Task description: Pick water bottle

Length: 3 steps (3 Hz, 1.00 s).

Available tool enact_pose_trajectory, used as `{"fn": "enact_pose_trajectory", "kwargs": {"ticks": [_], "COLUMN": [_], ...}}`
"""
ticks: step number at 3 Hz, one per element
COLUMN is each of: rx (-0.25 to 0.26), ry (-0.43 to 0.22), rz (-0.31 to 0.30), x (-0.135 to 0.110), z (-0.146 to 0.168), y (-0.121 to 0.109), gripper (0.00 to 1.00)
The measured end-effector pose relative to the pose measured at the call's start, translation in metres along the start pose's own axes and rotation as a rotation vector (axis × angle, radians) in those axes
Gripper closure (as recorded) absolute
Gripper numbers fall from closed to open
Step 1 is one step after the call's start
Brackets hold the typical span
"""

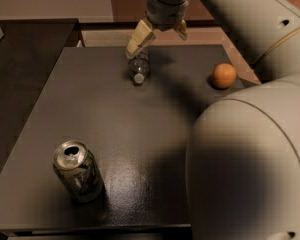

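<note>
Your desk [90, 109] is dim and warm-lit: soft glare near the front edge, shadow trailing from the spread-fingered gripper [160, 34] over the far edge.

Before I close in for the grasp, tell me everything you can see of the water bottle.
The water bottle is small, clear plastic with a white cap. It lies on its side near the far edge of the dark table, cap toward the camera. The open pincer hangs just above its far end; whether they touch cannot be told.
</note>
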State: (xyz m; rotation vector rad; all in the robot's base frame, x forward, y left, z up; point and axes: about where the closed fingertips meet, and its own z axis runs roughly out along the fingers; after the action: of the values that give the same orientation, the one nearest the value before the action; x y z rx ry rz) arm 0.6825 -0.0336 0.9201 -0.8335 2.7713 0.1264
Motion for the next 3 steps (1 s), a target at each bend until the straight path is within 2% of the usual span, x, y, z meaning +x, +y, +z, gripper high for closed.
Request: {"fn": "enact_pose_trajectory", "kwargs": {"ticks": [1, 2, 3], "rx": [0.106, 0.126, 0.131], "ry": [-0.066, -0.055, -0.054], "rz": [0.049, 0.044, 0.055], "x": [-0.004, 0.0, -0.004], "z": [-0.006, 0.012, 0.015], "y": [-0.001, -0.002, -0.002], "gripper": [0.0, 0.0, 0.0]}}
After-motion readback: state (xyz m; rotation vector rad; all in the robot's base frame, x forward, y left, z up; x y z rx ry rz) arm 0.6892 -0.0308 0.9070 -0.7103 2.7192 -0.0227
